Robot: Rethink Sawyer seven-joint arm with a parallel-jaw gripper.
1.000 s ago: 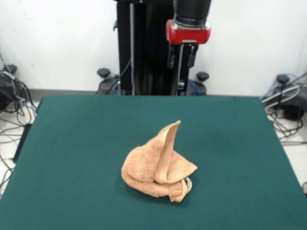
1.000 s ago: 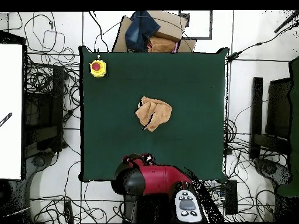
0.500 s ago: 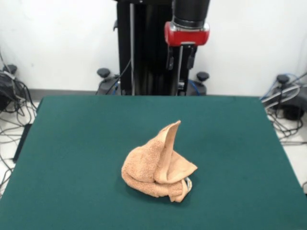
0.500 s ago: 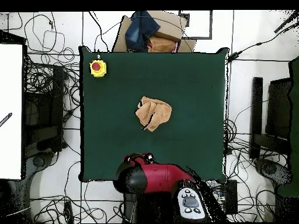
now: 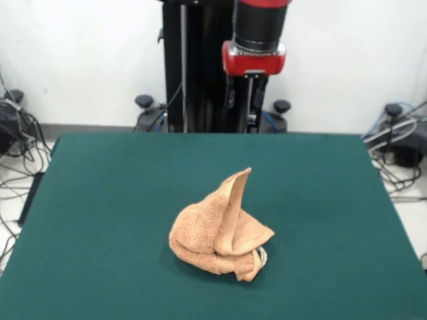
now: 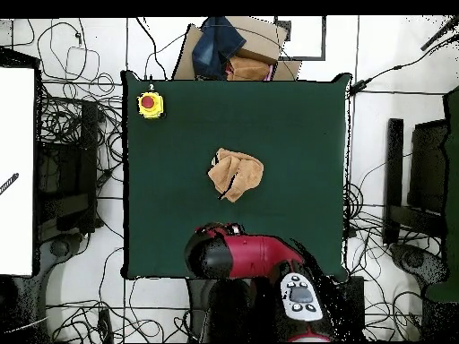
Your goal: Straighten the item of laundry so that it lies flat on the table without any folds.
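One towel [image 5: 219, 230], peach-orange, sits crumpled near the middle of the table [image 5: 100, 200], bunched into a mound with one flap standing up to a point; the overhead view shows the same heap [image 6: 236, 173] well apart from every table edge and from the yellow box with red button [image 6: 150, 105] at a corner. Towel shape and position match the frames from a second ago: no contact yet. Change is in the arm only. The gripper [image 5: 243, 107] has shifted slightly sideways and lower at the table's far side, and overhead the red arm [image 6: 242, 255] has swung further over the table's base-side edge. Fingers hang down apart with a visible gap, holding nothing. Judgement: approach phase, task essentially not started; all folds remain. Next move likely needs a descent onto an exposed edge, the upright flap being the easiest to pinch.
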